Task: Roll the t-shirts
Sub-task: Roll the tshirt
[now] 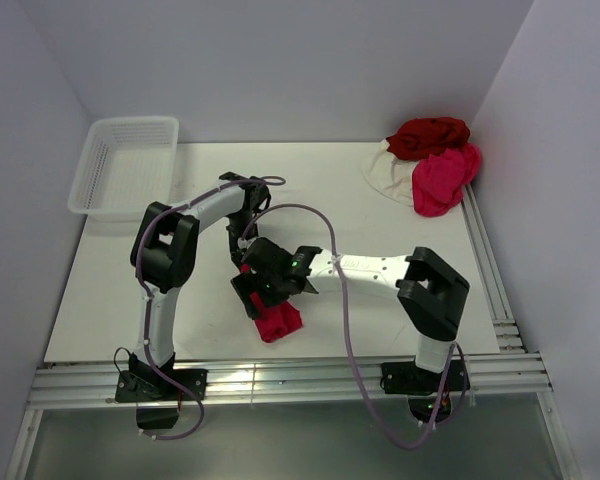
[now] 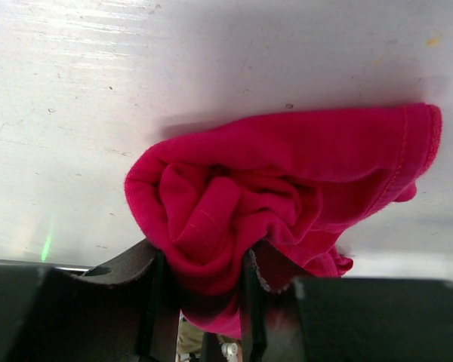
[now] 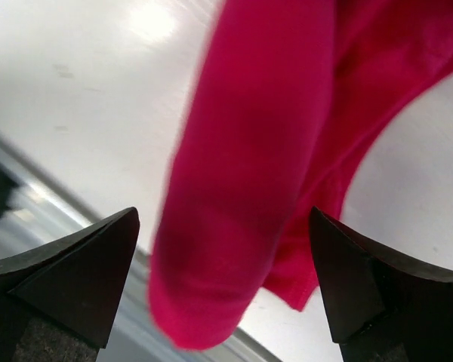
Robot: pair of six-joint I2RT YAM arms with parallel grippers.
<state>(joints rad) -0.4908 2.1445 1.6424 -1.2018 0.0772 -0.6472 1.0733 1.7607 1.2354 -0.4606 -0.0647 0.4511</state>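
A bright crimson t-shirt point(image 1: 278, 322) lies bunched into a roll on the white table near the front edge. In the left wrist view its folded end point(image 2: 287, 181) is pinched between my left gripper's point(image 2: 204, 298) fingers, which are shut on the cloth. My right gripper point(image 1: 263, 290) hovers over the same roll. Its fingers point(image 3: 75, 271) stand wide open on either side of the hanging crimson cloth point(image 3: 249, 188), with gaps on both sides. At the back right, more t-shirts lie in a pile: dark red point(image 1: 428, 136), pink point(image 1: 443, 178) and cream white point(image 1: 388, 172).
A white mesh basket point(image 1: 125, 165) stands at the back left corner. Metal rails run along the table's front edge point(image 1: 300, 378) and right side point(image 1: 490, 270). Purple cables loop over both arms. White walls close in the table.
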